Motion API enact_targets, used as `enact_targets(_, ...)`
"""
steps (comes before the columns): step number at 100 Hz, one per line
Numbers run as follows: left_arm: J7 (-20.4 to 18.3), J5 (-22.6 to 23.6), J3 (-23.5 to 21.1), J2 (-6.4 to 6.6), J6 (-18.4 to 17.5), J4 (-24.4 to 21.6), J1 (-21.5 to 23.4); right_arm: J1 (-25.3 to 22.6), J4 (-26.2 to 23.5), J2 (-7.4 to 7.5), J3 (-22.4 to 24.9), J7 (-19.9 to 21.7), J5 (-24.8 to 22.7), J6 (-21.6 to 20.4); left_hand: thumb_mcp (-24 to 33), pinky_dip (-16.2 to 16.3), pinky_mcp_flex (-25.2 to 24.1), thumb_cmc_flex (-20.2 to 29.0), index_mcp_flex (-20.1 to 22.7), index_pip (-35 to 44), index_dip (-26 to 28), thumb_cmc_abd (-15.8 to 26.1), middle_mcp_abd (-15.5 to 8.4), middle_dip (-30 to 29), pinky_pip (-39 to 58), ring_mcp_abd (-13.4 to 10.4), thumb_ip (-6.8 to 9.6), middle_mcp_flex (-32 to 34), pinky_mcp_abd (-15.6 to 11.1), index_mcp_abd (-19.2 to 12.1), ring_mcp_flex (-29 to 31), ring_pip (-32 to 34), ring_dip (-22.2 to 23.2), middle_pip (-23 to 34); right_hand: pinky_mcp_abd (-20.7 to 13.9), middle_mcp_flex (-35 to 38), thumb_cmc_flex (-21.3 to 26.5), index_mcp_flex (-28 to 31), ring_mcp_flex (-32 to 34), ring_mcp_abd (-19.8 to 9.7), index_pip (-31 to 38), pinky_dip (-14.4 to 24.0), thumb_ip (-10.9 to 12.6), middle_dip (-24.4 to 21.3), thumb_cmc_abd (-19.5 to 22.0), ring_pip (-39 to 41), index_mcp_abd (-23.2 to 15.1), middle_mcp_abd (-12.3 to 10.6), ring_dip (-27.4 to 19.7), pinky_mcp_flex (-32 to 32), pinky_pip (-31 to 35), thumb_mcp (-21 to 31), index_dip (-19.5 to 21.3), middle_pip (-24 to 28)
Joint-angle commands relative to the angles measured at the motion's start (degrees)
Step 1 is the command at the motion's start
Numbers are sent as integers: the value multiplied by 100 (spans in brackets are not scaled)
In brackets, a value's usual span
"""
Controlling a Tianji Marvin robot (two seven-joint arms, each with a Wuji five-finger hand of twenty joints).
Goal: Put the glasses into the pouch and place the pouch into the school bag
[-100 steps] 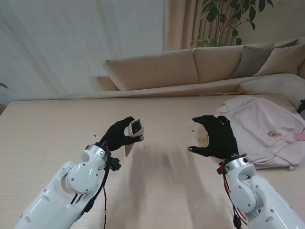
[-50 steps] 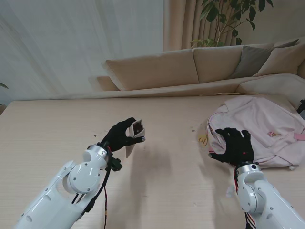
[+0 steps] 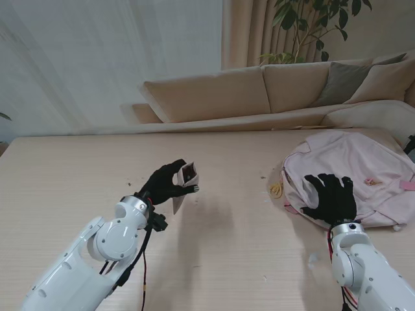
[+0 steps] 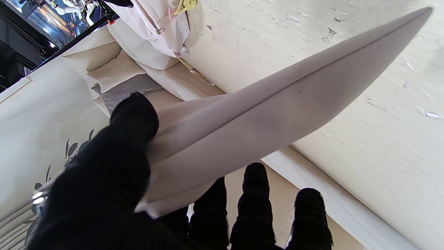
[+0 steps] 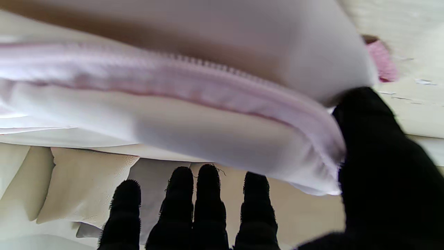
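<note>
My left hand [image 3: 165,183] is shut on a flat beige pouch [image 3: 180,199], held off the table left of centre with its mouth up. Something dark, probably the glasses [image 3: 187,172], shows in that mouth. In the left wrist view the pouch [image 4: 277,104] sticks out between my thumb and fingers [image 4: 253,194]. The pink school bag [image 3: 369,162] lies at the right. My right hand [image 3: 332,197] hovers over the bag's near left edge, open with fingers spread. In the right wrist view the bag's zipper seam [image 5: 208,86] fills the frame, and my thumb [image 5: 374,146] touches its edge.
A small yellow item [image 3: 277,189] lies on the table just left of the bag. A beige sofa [image 3: 272,91] runs along the table's far edge, with a plant behind it. Small white flecks dot the table near my right forearm.
My right hand has moved rightward from the middle of the table onto the bag's near left edge. The left hand with the pouch has barely shifted.
</note>
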Motion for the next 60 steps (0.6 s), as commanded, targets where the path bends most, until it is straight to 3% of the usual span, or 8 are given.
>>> enact_targets(1, -79, -15, 3, -37, -35, -28, -5, 73, 115, -5, -72, -50, 7, 69, 22, -111, -91, 175, 440, 616, 151, 596, -72, 31, 26, -40, -135, 65, 44, -728, 61, 70, 2, 72, 45, -171, 414, -261, 196, 138, 61, -213, 83, 143, -91, 112, 228, 221, 95, -5, 455, 49, 315, 370)
enact_targets(6, -83, -6, 4, -36, -39, -24, -7, 153, 240, -13, -146, -246, 4, 124, 20, -111, -88, 175, 440, 619, 152, 596, -62, 33, 28, -48, -137, 70, 45, -729, 58, 70, 2, 75, 52, -208, 552, -245, 370, 204, 634, -575, -7, 322, -171, 207, 253, 283, 153, 1, 1021, 675, 609, 947)
enact_targets(10, -84, -3, 2, -35, -45, -22, -8, 235, 375, -33, -217, -507, 27, 165, 20, -111, -87, 176, 443, 621, 151, 597, -68, 32, 30, -50, -138, 66, 43, -731, 59, 70, 2, 74, 92, -77, 235, -81, 660, 328, 1338, -644, -113, 478, -993, 345, 254, 370, 225, 21, 1645, 2854, 707, 1422)
enact_targets(15, -87, -2, -1, -34, -47, -22, -6, 341, 550, -67, -290, -834, 91, 162, 22, -112, -90, 180, 443, 621, 148, 595, -56, 32, 30, -38, -137, 68, 43, -729, 57, 69, 1, 74, 189, 495, 189, 475, 1161, 487, 1773, -481, -154, 513, -1194, 516, 198, 456, 301, 111, 2223, 3865, 679, 1509)
enact_targets(33, -81, -16, 9, -38, -36, -14, -11, 450, 730, -119, -317, -1073, 273, 66, 17, -114, -88, 181, 446, 621, 143, 596, -65, 29, 34, -52, -140, 62, 54, -727, 62, 72, 2, 69, 768, 3112, 410, 2770, 3314, 959, 1718, -164, -62, 421, -965, 800, 52, 608, 336, 1070, 2734, 4566, 618, 911)
enact_targets(38, -85, -15, 15, -37, -40, -6, -17, 469, 774, -129, -311, -1134, 318, -24, 21, -116, -92, 188, 445, 622, 143, 599, -58, 30, 33, -38, -138, 69, 47, -731, 55, 69, 1, 72, 906, 3811, 632, 3287, 3818, 1015, 1945, -86, -659, 341, -1100, 807, 71, 599, 256, 1271, 2755, 4572, -161, 660)
enact_targets(48, -93, -28, 21, -38, -38, 2, -26, 435, 735, -121, -250, -1066, 351, -223, 13, -120, -101, 186, 444, 624, 144, 602, -66, 29, 28, -46, -141, 68, 36, -736, 48, 65, -1, 70, 1089, 4503, 691, 3549, 4295, 1041, 2043, -75, -925, 150, -1009, 852, 60, 605, 193, 1406, 2738, 4460, -642, 353)
enact_targets(60, -103, -21, 19, -34, -40, 0, -20, 330, 599, -102, -98, -869, 382, -596, 4, -121, -95, 186, 446, 624, 141, 606, -59, 28, 30, -42, -145, 65, 48, -737, 53, 65, -1, 66, 1157, 4264, -89, 3357, 4106, 1048, 1360, -171, -269, 157, -634, 719, 376, 622, 146, 1215, 2573, 4489, -194, 208)
